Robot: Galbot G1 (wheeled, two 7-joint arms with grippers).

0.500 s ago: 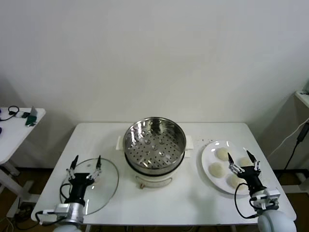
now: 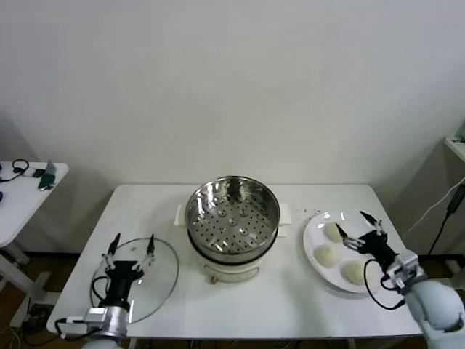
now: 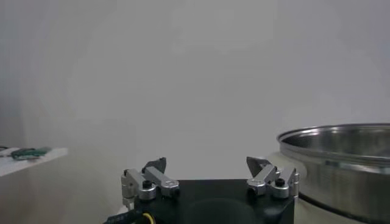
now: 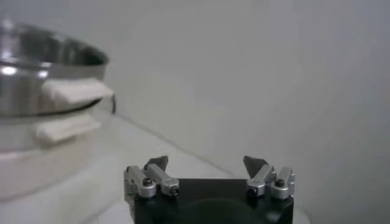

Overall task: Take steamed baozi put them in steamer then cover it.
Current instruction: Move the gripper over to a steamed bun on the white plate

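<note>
Baozi [image 2: 328, 255] on plate [image 2: 314, 231] beside steamer [image 2: 233, 218]

Left hand [image 2: 132, 246] and right hand [image 2: 360, 230] both hover with fingers spread wide.

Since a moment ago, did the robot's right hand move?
Yes. The right hand swung back over the plate, turning toward the steamer, now open above the buns.

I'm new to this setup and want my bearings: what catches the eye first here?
The shiny empty steamer at the table's centre. To its right, a white plate of baozi with the open right gripper over it; to its left, the glass cover lying flat under the open left gripper.
</note>
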